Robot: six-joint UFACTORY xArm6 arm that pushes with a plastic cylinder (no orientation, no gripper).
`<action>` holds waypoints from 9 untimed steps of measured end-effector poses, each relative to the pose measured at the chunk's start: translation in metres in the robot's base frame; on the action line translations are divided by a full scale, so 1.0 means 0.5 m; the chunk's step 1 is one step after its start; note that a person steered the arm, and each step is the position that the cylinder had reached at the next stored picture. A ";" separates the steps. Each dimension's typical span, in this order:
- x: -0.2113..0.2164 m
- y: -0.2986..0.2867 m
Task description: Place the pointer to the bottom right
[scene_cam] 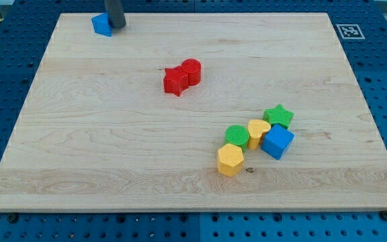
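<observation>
My tip (116,25) rests at the top left of the wooden board (113,148), touching the right side of a small blue block (101,25). The rod rises out of the view's top. Near the middle sit a red cylinder (191,70) and a red star-like block (175,81), touching each other. At the lower right is a cluster: a green star (279,116), a yellow heart-like block (259,131), a green cylinder (237,136), a blue cube (277,142) and a yellow hexagon (230,160). The tip is far from this cluster.
The board lies on a blue perforated table (381,67). A black-and-white marker tag (349,31) sits just off the board's top right corner.
</observation>
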State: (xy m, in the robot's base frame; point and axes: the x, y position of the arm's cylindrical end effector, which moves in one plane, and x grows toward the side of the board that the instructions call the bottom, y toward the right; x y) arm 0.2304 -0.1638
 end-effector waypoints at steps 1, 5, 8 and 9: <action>0.009 0.022; 0.122 0.067; 0.319 0.079; 0.349 0.079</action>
State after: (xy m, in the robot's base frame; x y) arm 0.4052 -0.1243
